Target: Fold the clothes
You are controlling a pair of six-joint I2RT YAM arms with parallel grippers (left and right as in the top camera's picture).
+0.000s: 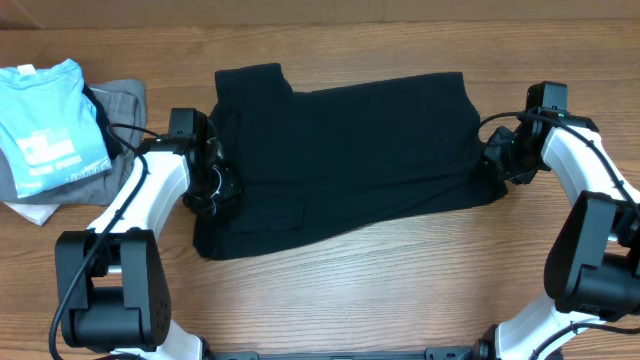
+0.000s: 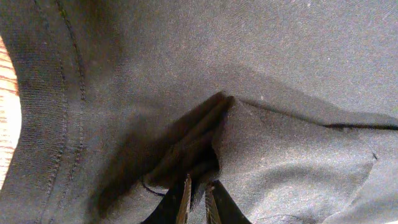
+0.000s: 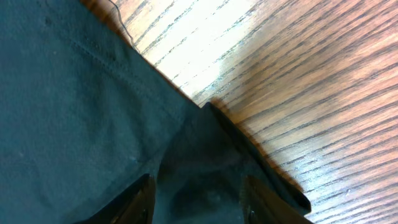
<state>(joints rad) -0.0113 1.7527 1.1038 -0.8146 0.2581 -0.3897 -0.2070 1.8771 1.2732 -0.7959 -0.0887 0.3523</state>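
left pincer (image 2: 198,202) is pinching a fold of the clothes (image 1: 350,150), right pincer (image 3: 199,200) sits spread astride the opposite hem, guessing so both ends lift together

A folded light blue t-shirt (image 1: 45,120) with white print is lying at the upper left of the frame, overlapping a grey garment (image 1: 125,100). A white cloth (image 1: 30,212) is peeking out beneath them on the wooden table (image 1: 350,290).

black clothes (image 1: 350,150), spread wide, edges seemingly bunched
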